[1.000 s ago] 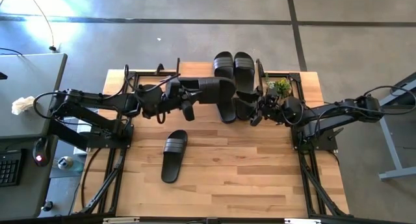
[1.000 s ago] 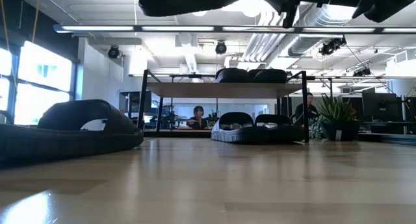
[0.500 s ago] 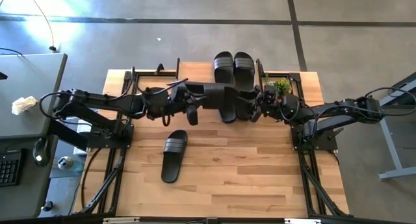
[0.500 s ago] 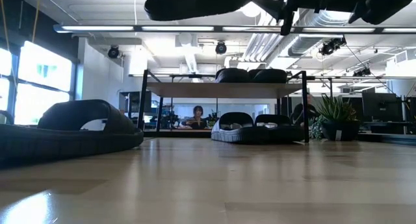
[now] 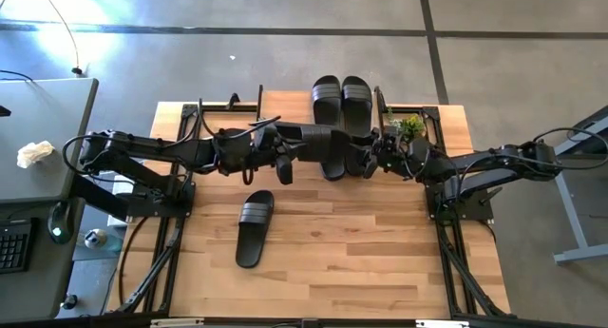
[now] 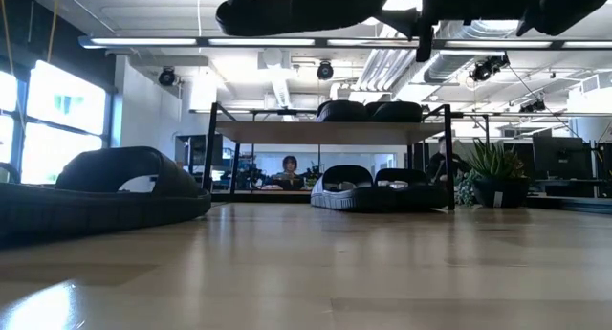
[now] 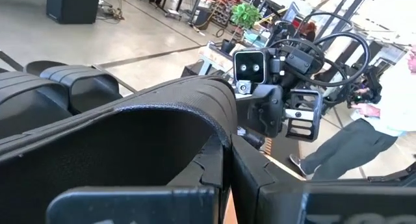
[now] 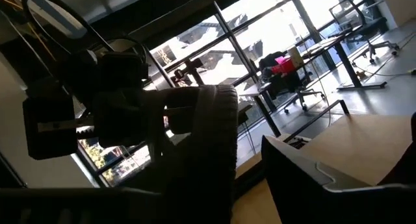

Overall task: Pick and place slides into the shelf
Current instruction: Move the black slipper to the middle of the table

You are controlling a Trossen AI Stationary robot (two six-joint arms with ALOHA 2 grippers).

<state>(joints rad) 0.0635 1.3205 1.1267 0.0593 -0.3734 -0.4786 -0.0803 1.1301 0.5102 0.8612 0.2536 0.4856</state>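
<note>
My left gripper (image 5: 281,144) is shut on a black slide (image 5: 318,138), held in the air over the table's middle just in front of the shelf (image 6: 287,132). The slide (image 6: 296,10) lies roughly level, its free end (image 8: 218,139) toward my right gripper (image 5: 367,159). That gripper is open, with its fingers on either side of the free end. Two slides (image 6: 368,110) rest soles down on the shelf's top board and two (image 6: 378,188) on its lower level. One more slide (image 5: 255,228) lies flat on the table, near left of centre. My left gripper holds the slide by the side edge near its middle, coming level from the table's left and along the slide. The slide and the gripper's body hide the exact spot. The slide is lifted clear and stays about level. My right gripper: I cannot tell whether its fingers (image 8: 312,178) touch the slide's free end.
A small potted plant (image 5: 410,128) stands at the shelf's right end, close behind my right gripper. The shelf's left half (image 5: 228,114) carries no slides. People sit and stand in the room beyond the table (image 6: 290,169).
My left gripper has carried the slide a little toward the table's right edge and slightly down, so its free end now lies between my right gripper's fingers. The slide has stayed level and clear of the table.
</note>
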